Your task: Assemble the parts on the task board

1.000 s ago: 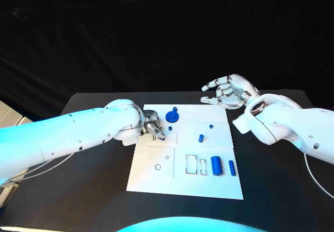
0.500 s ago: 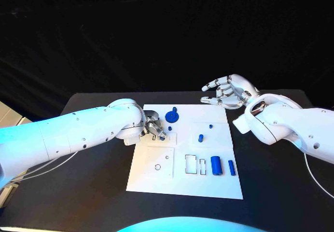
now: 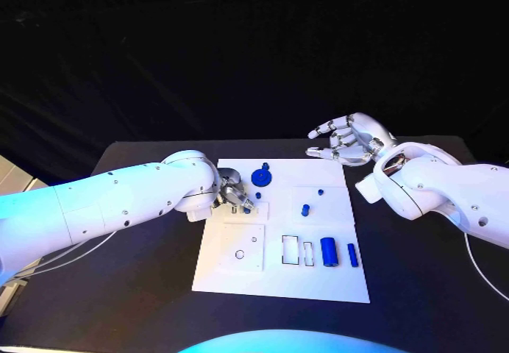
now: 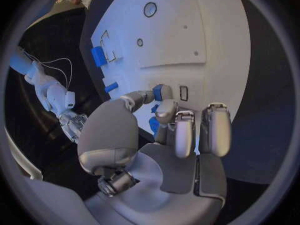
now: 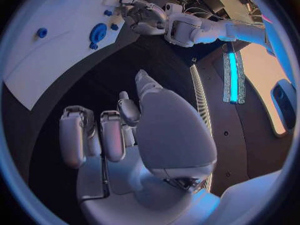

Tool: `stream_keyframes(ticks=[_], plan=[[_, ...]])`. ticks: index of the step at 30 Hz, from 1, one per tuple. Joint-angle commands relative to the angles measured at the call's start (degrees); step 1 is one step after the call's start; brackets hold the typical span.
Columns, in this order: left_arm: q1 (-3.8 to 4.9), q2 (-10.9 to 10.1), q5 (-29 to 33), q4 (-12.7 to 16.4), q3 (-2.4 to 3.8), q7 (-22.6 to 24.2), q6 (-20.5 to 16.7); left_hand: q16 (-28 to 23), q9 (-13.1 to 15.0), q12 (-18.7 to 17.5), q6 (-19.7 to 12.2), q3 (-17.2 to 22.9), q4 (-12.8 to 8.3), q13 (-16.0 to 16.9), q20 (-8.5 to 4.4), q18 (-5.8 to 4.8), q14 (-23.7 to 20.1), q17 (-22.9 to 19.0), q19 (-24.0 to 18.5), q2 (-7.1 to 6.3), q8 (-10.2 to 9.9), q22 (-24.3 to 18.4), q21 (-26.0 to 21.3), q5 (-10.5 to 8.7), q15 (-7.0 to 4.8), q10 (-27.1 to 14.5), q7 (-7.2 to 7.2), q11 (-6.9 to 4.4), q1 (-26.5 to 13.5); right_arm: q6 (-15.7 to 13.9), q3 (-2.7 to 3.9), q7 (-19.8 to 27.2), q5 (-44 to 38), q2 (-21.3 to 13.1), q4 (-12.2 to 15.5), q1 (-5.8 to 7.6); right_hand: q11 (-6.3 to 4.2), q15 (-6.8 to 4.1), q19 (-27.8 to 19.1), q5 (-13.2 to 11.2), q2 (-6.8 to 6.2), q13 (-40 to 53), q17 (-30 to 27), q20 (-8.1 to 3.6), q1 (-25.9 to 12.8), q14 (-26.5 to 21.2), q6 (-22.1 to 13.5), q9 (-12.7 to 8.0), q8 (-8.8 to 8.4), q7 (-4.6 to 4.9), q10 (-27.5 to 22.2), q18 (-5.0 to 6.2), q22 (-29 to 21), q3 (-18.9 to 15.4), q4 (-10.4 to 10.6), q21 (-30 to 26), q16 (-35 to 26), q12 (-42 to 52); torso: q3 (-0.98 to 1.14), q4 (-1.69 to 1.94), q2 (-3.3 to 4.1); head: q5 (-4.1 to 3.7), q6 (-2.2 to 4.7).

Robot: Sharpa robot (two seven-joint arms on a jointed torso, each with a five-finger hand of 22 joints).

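Head view: we are logging the task board [image 3: 278,279], mid-table. Left hand [image 3: 233,195], at the board's ten o'clock, is pinching a small blue part [image 4: 160,92] between thumb and fingertip. Right hand [image 3: 348,138], at one o'clock, is holding nothing, fingers spread. Part seems light, rigid, slippery; grip its sides.

Occlusions, left side of board
Left hand [image 3: 233,195] covers part of the white rectangular task board [image 3: 278,276]; small blue part [image 4: 160,92] at its fingertips mostly hidden.
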Motion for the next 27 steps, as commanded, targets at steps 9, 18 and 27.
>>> stream_keyframes(ticks=[9, 18, 27], plan=[[-0.41, -1.0, 0.2, 0.5, 0.03, -0.1, -0.7, 0.2, -0.4, 0.4, 1.6, -10.5, 9.1, 1.0, -0.24, -0.59, 6.0, 15.1, 0.2, -2.07, -0.9, 2.7, -0.4, -9.61, -0.34, 0.2, 0.16, -0.04, 0.4, 0.2, 0.01, 0.4, -0.1, -0.1, 0.1, -0.03, -0.16, 0.09, 1.1, 0.1, 0.45, -0.4, 5.6, 0.17, -0.5, 3.2, -0.2, 0.1, 0.37, -0.05, 0.0, 0.94, 10.9, -0.2, 0.3, -0.6, -0.3, -0.3, -0.05, 0.00, 0.05, -0.02, 0.33], [-0.46, -1.4, 0.4, 0.6, 0.19, 0.4, -3.0, 0.2, -0.3, 0.6, 2.0, -14.5, 10.4, 1.5, -0.26, -0.58, 6.0, 15.1, 0.3, -1.38, -0.9, 2.7, -0.5, -15.03, -0.39, 0.5, 0.08, -0.08, 0.3, -0.2, 0.00, 0.5, 0.0, -0.1, 0.0, -0.20, -0.15, 0.10, 0.9, 0.1, 0.47, -0.7, 5.3, 0.17, -0.7, 3.1, -0.3, 0.1, 0.37, -0.04, -0.3, 1.04, 10.7, -0.3, 0.3, -1.0, -0.4, -0.7, -0.16, -0.01, 0.06, -0.11, 0.63], [-0.47, -2.5, 3.1, 1.6, 1.37, 1.2, -4.8, 0.2, -0.2, 0.3, 2.0, -19.2, 10.5, 1.5, -0.30, -0.55, 6.0, 15.1, 0.2, 0.12, -0.8, 2.7, -0.6, -19.61, -0.41, 0.5, 0.04, -0.10, -0.4, -0.4, 0.00, 0.4, 0.2, -0.1, -0.4, -0.43, -0.15, 0.11, 0.8, 0.1, 0.48, -0.8, 5.3, 0.18, -0.8, 3.1, -0.3, 0.1, 0.37, -0.03, -0.4, 1.08, 10.6, -0.3, 0.4, -1.2, -0.5, -0.8, -0.10, 0.07, -0.07, -0.08, 0.87]])
